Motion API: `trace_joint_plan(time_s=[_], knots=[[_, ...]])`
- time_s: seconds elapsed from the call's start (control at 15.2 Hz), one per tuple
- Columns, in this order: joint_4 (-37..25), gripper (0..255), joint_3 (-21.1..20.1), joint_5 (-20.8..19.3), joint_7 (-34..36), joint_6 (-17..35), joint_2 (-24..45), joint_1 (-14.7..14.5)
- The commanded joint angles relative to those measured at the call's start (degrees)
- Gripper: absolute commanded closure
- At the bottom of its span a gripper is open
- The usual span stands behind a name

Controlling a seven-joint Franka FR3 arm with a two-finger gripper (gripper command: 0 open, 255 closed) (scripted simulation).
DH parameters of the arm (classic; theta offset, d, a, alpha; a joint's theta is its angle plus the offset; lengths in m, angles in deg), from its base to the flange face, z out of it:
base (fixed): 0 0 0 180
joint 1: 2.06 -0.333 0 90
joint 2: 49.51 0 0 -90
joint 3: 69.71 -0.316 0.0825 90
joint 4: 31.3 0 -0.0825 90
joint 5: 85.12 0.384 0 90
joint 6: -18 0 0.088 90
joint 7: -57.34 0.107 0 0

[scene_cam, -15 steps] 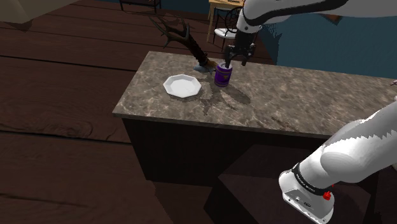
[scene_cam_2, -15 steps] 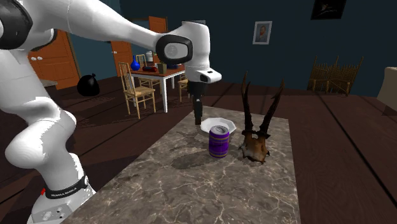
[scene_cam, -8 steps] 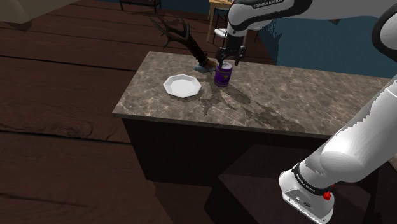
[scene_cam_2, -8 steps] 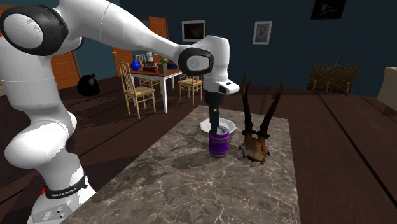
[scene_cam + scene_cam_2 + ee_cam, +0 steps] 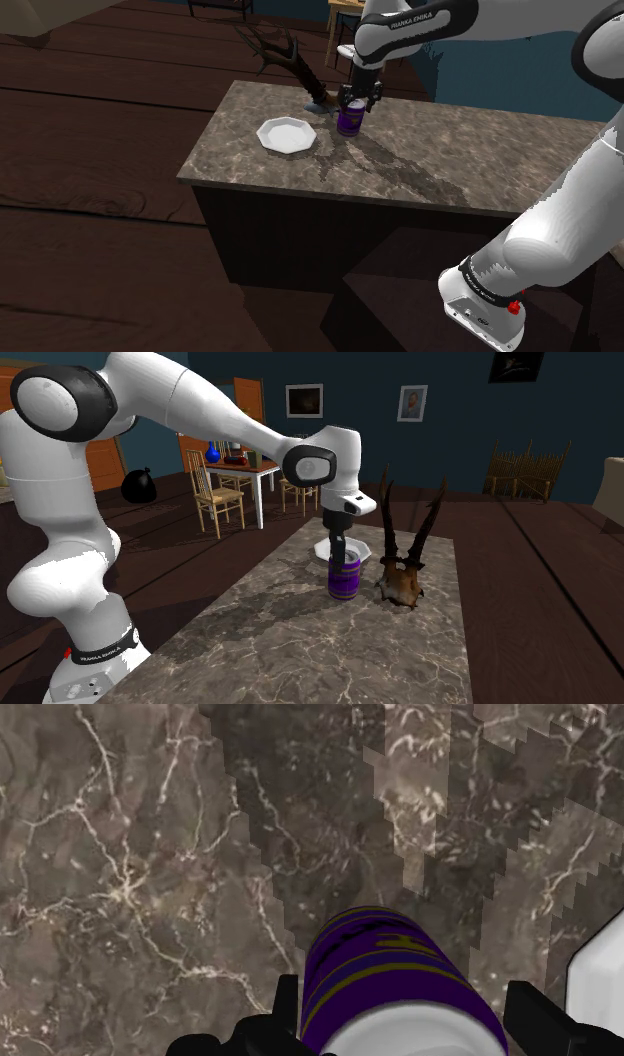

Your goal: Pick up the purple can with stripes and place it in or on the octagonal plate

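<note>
The purple can with yellowish stripes [image 5: 349, 121] stands upright on the marble counter, just beside the white octagonal plate [image 5: 287, 135]. My gripper [image 5: 353, 100] has come down over the can's top, pointing straight down. In the second exterior view the gripper [image 5: 340, 555] is at the rim of the can [image 5: 345, 579], with the plate [image 5: 359, 549] behind it. Seen from the wrist, the can [image 5: 400, 979] sits between the two black fingers [image 5: 286, 1004], which stand apart on either side of it; the gripper [image 5: 410, 1026] is open. The plate's edge [image 5: 602, 989] shows past the right finger.
A dark antler mount [image 5: 291, 64] stands on the counter [image 5: 460, 160] right beside the can, close to it in the second exterior view [image 5: 406, 562]. Beyond the counter are a table with wooden chairs [image 5: 225, 487] and a dark wood floor.
The arm swung from beside the can to above it, then lowered. The open fingers now straddle the can's upper part. Can and plate have not moved.
</note>
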Motion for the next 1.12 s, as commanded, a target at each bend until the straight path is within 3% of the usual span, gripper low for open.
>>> trace_joint_plan(time_s=[0.0,0.26,0.33,1.06], knots=[[0.11,0,0.01,0.0,-0.02,0.18,0.04,0.01],[0.11,0,0.01,0.0,-0.02,0.16,0.04,0.01],[0.11,255,0.01,0.0,-0.02,0.16,0.04,0.01],[-0.8,255,0.01,-0.03,0.0,-1.26,-0.48,0.01]])
